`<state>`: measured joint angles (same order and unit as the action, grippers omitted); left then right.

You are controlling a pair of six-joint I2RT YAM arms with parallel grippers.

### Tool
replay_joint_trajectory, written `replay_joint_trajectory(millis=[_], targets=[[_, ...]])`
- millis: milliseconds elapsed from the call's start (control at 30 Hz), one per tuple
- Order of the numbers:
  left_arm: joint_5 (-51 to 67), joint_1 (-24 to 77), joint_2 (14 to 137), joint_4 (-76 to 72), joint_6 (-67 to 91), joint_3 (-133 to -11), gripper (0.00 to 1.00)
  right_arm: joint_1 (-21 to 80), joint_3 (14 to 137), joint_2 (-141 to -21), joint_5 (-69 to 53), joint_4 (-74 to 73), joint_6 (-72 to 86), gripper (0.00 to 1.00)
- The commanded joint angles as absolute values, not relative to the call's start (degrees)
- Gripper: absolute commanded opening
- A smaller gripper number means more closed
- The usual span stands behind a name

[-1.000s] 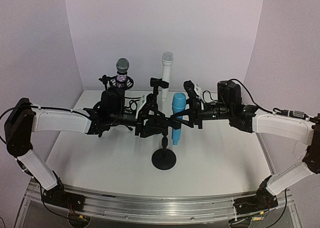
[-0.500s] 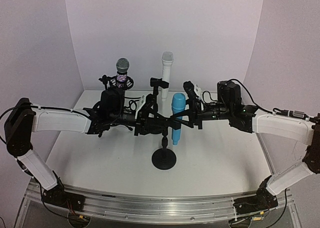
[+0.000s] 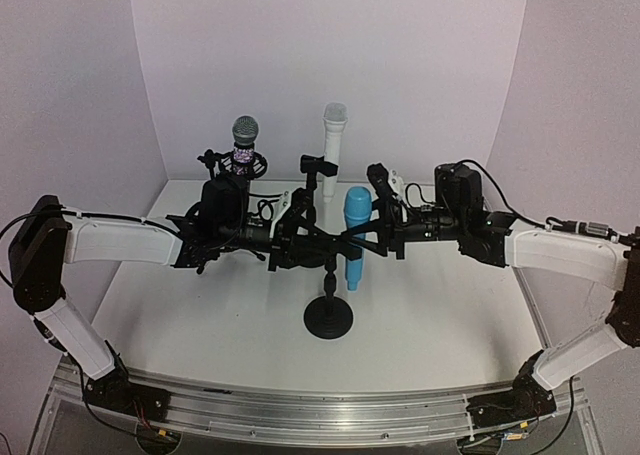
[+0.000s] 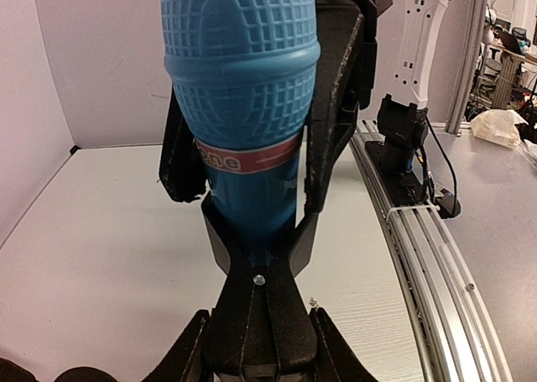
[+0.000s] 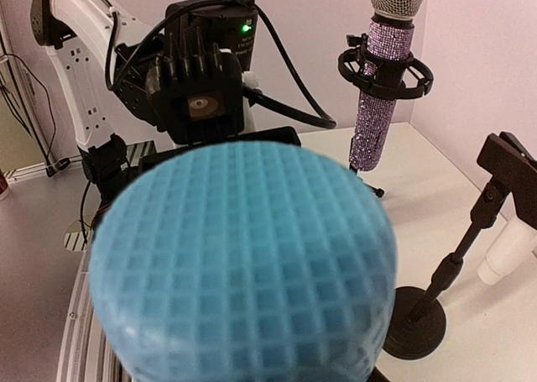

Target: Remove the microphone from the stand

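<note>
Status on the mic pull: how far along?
Done: both grasps look set, right gripper closed on the blue microphone, left gripper closed on it too. In hand: the handover between the grippers. Left: the microphone is out of the stand but still held by both grippers in the left wrist view, so it is not yet handed over.

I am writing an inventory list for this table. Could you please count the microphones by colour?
Blue microphone: 1
White microphone: 1
Purple glitter microphone with a silver head: 1
Total: 3 microphones
</note>
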<state>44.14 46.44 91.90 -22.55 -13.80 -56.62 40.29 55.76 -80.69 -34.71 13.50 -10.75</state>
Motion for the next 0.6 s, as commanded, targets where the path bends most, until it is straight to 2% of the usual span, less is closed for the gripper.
replay_joint_trajectory(millis=[0,200,300,367,433,567], targets=[[43.1,46.0,91.0,-23.9,-15.9,-57.1,0.0,40.2,52.5,-75.2,-29.3,15.0,-10.4,0.0],[43.1,45.8,91.5,-23.5,-16.0,-57.3,0.0,40.2,48.3,-68.6,-24.9,14.5,-9.0,0.0],[43.5,45.8,91.5,-23.6,-16.1,-57.4,0.0,40.0,47.5,-65.3,-17.9,10.9,-6.8,0.0],[43.8,45.8,91.5,-23.8,-16.1,-57.3,0.0,39.3,49.2,-63.4,-8.5,3.5,-3.5,0.0],[43.9,45.8,91.6,-24.1,-16.0,-57.3,0.0,37.6,53.0,-63.4,2.4,-10.1,0.9,0.0],[44.0,45.8,91.7,-24.6,-16.0,-57.3,0.0,27.8,60.7,-67.1,5.8,-34.1,9.0,0.0]])
